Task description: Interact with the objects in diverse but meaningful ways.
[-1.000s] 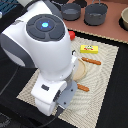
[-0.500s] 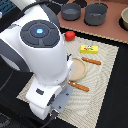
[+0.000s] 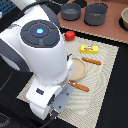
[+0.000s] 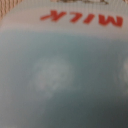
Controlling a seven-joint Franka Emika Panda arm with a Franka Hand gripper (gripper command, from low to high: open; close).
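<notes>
The jaws cannot be made out in either view: the exterior view hides the gripper (image 3: pixel 54 111) behind the arm's own white body, and the wrist view shows no fingers, so whether they are wide, narrow or holding anything cannot be told. The wrist view is filled by the pale blue carton (image 4: pixel 64 75), blurred and very close, with red letters reading MILK along one edge. In the exterior view the carton is not visible.

The arm (image 3: pixel 42 55) leans low over the near part of a striped mat (image 3: pixel 107 90) on a dark table. On the mat lie a round tan plate (image 3: pixel 81 69), a fork (image 3: pixel 91 61) just beyond it and a knife (image 3: pixel 79 86) just in front of it. A yellow block (image 3: pixel 89 48) sits farther back, and a red ball (image 3: pixel 70 35) near the mat's far edge. Two grey pots (image 3: pixel 95 13) stand on the wooden counter behind; their contents cannot be seen.
</notes>
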